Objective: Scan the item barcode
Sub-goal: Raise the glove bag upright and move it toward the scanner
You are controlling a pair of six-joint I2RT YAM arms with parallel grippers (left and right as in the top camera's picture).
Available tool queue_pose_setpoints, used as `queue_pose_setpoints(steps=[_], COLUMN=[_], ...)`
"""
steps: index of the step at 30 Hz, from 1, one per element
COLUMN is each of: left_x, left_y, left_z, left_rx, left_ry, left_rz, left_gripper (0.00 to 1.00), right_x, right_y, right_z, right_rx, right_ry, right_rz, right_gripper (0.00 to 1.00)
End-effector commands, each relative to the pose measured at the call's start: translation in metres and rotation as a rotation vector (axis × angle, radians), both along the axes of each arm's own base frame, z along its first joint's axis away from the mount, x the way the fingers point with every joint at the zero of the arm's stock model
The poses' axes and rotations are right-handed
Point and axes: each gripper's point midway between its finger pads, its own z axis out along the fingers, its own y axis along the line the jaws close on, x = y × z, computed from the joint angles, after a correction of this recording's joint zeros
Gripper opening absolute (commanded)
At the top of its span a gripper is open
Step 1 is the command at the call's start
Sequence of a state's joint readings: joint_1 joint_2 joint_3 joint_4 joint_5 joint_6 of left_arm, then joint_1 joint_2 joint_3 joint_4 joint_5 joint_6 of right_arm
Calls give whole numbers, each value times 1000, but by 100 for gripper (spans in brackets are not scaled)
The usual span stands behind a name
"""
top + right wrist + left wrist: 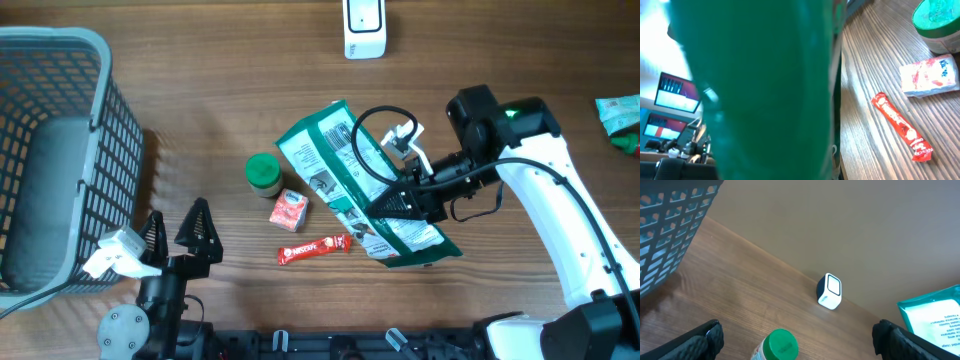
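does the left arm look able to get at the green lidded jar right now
Probably yes: the left gripper is open and the jar stands ahead of it with only bare table between. The basket sits off to the side, and the right gripper is shut on the green bag.

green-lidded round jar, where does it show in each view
Overhead: green-lidded round jar left of centre, left of the green and white plastic pouch.
Left wrist: jar at the bottom edge, centre.
Right wrist: jar in the top right corner.
Shared landmark: the pouch, in all three views.
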State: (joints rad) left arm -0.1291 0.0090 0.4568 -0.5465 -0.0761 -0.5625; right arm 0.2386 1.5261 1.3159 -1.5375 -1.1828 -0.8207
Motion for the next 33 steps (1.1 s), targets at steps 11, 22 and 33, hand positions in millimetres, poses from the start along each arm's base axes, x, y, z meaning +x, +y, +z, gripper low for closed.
queue_pose_setpoints(steps=[11, 22, 33], left_x=[0, 0, 0], left_y=[-3, -3, -3], left_z=[-1, -1, -1], left_rx=[6, 6, 6], left_ry=[0, 0, 0], left_rz=[-17, -17, -17], left_gripper=[100, 100, 100], right_x=[-1, 1, 4], right_y=[8, 8, 9], right_z=[31, 28, 25], right_rx=[103, 99, 93], right_ry=[301, 272, 233], right_rz=[-106, -102, -98], right_gripper=[4, 4, 4])
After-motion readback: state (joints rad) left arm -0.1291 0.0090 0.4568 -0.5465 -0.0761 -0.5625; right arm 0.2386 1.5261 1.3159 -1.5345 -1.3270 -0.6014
